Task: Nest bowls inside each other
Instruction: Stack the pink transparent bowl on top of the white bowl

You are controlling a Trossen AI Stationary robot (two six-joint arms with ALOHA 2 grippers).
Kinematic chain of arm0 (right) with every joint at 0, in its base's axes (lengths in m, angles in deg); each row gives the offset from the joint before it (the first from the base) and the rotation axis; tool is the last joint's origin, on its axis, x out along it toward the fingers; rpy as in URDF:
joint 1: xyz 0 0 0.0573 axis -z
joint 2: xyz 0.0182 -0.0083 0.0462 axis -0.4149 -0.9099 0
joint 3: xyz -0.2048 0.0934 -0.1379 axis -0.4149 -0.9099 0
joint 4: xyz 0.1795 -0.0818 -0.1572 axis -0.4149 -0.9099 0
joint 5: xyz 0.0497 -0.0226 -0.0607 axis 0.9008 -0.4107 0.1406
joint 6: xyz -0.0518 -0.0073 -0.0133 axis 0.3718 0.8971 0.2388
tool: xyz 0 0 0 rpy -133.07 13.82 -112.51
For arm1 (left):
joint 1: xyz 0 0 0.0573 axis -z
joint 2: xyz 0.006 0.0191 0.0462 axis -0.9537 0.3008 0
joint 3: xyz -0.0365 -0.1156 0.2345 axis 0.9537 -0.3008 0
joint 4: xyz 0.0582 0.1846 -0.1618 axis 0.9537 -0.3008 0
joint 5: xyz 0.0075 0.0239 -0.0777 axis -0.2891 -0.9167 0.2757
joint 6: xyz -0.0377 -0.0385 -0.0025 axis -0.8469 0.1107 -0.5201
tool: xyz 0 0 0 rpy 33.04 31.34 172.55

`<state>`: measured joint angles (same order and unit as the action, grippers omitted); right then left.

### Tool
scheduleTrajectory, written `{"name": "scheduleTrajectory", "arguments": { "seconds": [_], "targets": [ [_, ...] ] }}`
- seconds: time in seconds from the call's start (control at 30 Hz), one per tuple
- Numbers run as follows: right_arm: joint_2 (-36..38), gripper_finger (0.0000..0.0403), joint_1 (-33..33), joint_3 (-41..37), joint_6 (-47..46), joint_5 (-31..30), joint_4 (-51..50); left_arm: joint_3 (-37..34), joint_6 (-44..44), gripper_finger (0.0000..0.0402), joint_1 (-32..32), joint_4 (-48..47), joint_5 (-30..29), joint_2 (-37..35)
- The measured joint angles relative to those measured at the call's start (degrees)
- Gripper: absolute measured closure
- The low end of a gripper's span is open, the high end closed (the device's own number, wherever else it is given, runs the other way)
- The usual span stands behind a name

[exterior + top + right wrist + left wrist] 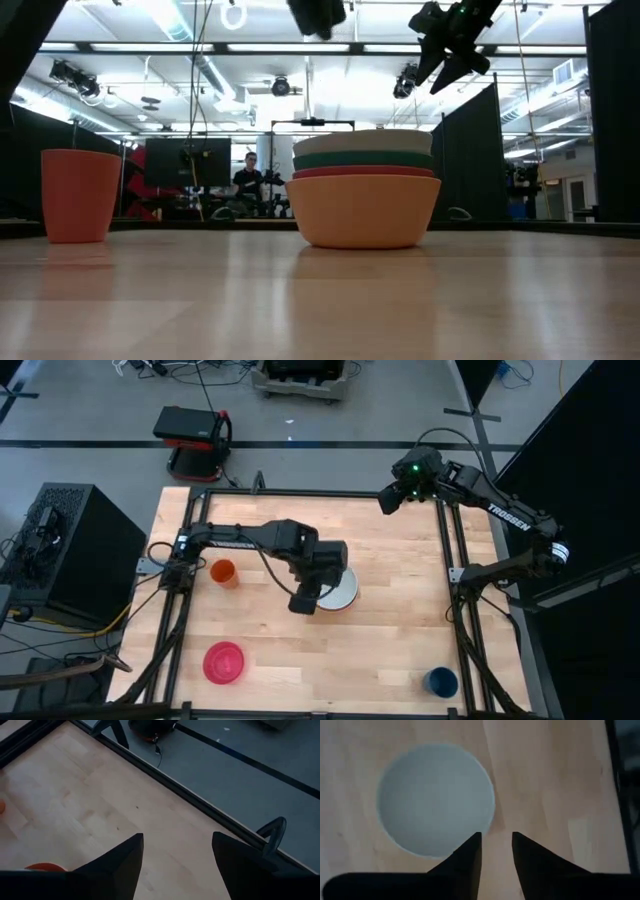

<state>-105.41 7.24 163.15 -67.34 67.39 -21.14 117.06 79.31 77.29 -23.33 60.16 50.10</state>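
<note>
floor (400, 420): grey, dark tape lines | ceiling lights (180, 20): bright strips | partitions (470, 160): black curtains

**Bystanders on and around the tabletop**

A small orange cup (223, 572) stands upright near the left side of the wooden tabletop (400, 620). A small dark blue cup (440, 682) sits well apart, near the front right corner. Off the tabletop, a red and black device (193, 438) rests on the grey floor, and a black box (75, 550) stands at the left. A person (247, 180) sits far back in the room.
</note>
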Motion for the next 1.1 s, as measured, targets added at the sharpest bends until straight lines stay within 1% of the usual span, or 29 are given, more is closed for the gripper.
{"name": "scheduleTrajectory", "arguments": {
  "seconds": [0.07, 0.1, 0.2, 0.3, 0.4, 0.5, 1.1],
  "targets": [
    [0.0, 0.0179, -0.1, 0.0, -0.1, 0.0, 0.0, 0.0, -1.4, 0.0326, 0.2, 1.0, 0.3, -0.9],
    [0.0, 0.0180, -0.2, 0.0, -0.2, 0.0, 0.0, -0.5, -2.3, 0.0329, 0.3, 2.5, -0.6, -1.6],
    [0.0, 0.0180, -0.2, 0.0, -0.3, 0.0, 0.0, -5.4, -5.3, 0.0337, 0.2, 7.6, -2.0, -4.4],
    [0.0, 0.0179, -0.2, 0.0, -0.3, 0.0, 0.0, -13.3, -8.9, 0.0341, 0.5, 14.2, -2.1, -7.7],
    [0.0, 0.0180, -0.2, 0.0, -0.3, 0.0, -0.1, -22.5, -13.4, 0.0340, 1.4, 21.8, -2.0, -12.5],
    [0.0, 0.0179, -0.2, 0.0, -0.3, 0.0, -0.1, -30.9, -17.4, 0.0337, 2.7, 26.0, -2.0, -17.8],
    [0.0, 0.0179, -0.2, 0.0, -0.8, 0.0, 0.0, -66.9, -39.9, 0.0316, 22.2, 18.7, 1.4, -46.9]
  ]
}}
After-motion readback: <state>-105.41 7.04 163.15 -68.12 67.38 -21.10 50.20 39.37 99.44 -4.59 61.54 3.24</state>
